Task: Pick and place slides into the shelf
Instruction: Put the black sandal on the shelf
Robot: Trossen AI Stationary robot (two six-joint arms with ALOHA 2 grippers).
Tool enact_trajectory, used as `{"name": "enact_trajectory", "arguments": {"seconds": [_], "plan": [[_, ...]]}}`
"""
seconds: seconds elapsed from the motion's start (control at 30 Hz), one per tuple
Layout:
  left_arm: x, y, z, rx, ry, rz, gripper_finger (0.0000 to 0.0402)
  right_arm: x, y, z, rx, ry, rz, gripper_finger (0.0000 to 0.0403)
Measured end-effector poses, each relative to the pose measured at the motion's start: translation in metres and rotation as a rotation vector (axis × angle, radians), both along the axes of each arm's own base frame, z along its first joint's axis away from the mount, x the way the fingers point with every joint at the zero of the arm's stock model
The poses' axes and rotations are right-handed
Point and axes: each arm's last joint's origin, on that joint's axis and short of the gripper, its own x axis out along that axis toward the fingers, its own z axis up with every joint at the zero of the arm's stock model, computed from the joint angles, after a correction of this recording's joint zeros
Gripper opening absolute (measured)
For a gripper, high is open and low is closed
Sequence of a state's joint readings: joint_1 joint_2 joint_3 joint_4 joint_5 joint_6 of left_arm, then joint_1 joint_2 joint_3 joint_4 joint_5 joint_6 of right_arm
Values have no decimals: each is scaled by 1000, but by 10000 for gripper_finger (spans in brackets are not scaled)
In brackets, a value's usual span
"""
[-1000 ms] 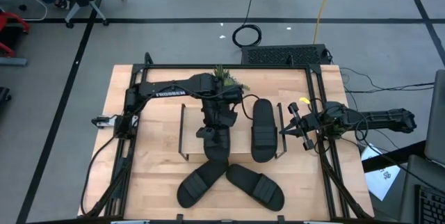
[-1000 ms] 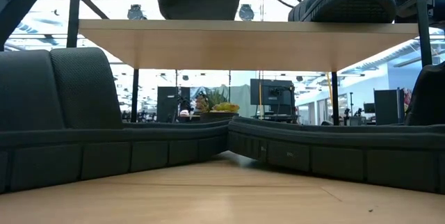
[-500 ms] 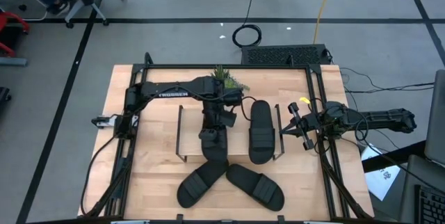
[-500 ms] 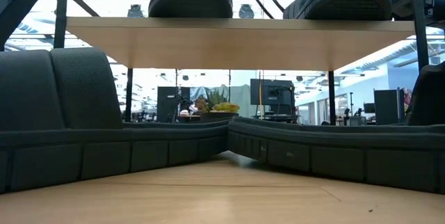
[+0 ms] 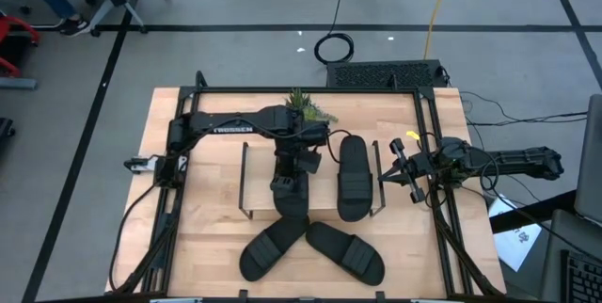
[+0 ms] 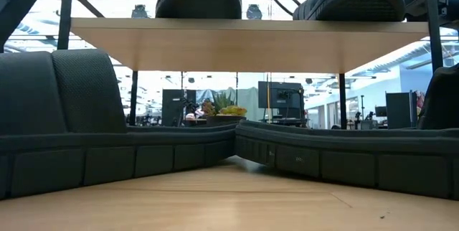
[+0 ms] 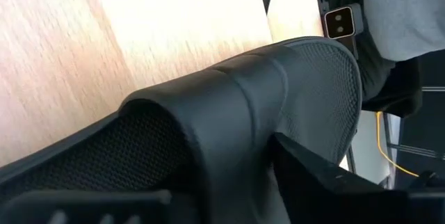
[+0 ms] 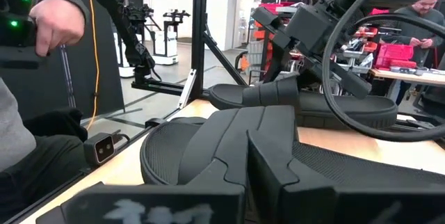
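From the high view, I saw the left end effector (image 5: 290,173) over the shelf (image 5: 246,179), at the strap of a slide (image 5: 292,198) lying on the shelf's top board; I couldn't tell whether its fingers were spread or pinching. A second slide (image 5: 354,177) lay on the shelf beside it. The right end effector (image 5: 400,173), fingers pressed together, waited just off the shelf's right end.

In the low view, both soles sat flat on the top board (image 6: 237,44). Two more slides (image 6: 107,145) lay on the table in front of the shelf.

The left wrist view was filled by the strap (image 7: 243,113), close against the fingers.

My judgement: release fully, then lift straight up so the strap isn't dragged. Count: four slides, two shelved, two left; one shelf.
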State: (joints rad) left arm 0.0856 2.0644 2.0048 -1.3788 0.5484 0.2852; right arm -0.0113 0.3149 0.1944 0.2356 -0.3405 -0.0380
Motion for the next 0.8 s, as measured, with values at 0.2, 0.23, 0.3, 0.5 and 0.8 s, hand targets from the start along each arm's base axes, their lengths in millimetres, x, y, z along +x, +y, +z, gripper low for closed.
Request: {"name": "enact_trajectory", "arguments": {"seconds": [0.2, 0.23, 0.3, 0.5, 0.8], "plan": [[2, -3, 1, -1, -7, 23, 206, 0, 0, 0, 0, 0, 1, 0], [2, -4, 1, -5, -7, 22, 219, 0, 0, 0, 0, 0, 1, 0], [2, -4, 1, -10, -2, 27, 243, 0, 0, 0, 5, 2, 1, 0], [-1, -10, 6, -10, -10, 18, 301, 0, 0, 0, 14, 5, 2, 0], [-10, -14, 26, 126, -77, 24, 335, 0, 0, 0, 14, 5, 3, 0]]}}
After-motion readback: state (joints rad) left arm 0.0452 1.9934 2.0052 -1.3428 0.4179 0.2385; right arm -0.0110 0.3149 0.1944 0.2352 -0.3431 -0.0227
